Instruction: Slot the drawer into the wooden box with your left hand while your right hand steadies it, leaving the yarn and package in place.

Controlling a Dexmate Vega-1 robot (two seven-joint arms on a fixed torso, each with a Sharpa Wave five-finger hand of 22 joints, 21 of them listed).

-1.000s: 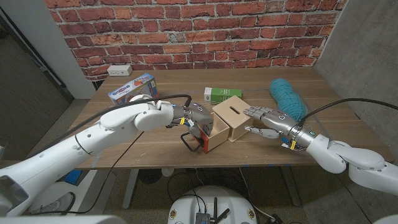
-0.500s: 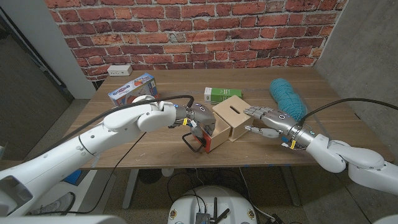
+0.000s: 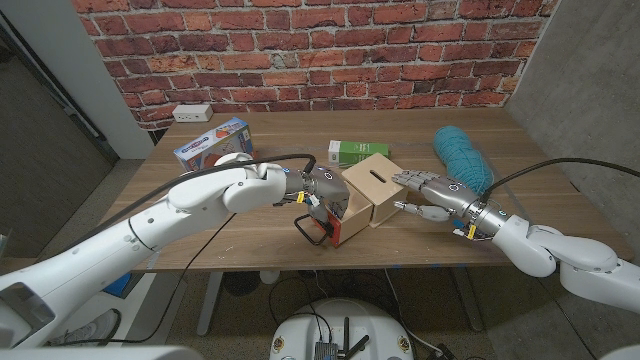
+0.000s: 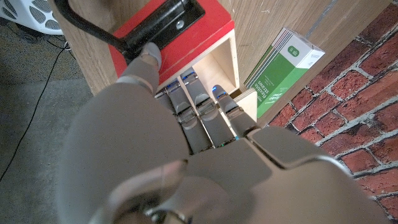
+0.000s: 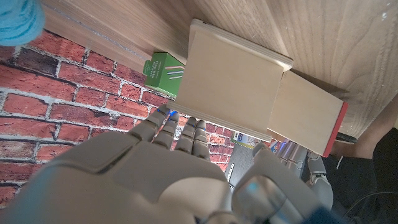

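Observation:
A light wooden box with a slot in its top sits mid-table. Its drawer, with a red front and a black handle, sticks partly out toward my left. My left hand grips the drawer, its fingers hooked over the red front into the drawer and the thumb by the handle. My right hand, fingers spread, touches the box's opposite side; the drawer juts beyond. The teal yarn lies to the right, and the green package lies behind the box.
A blue and red toy package lies at the back left. A white power strip sits at the far edge by the brick wall. The drawer's front is close to the table's near edge.
My left hand has moved a little to the right with the drawer, which now sits slightly deeper in the box. The right hand has stayed at the box.

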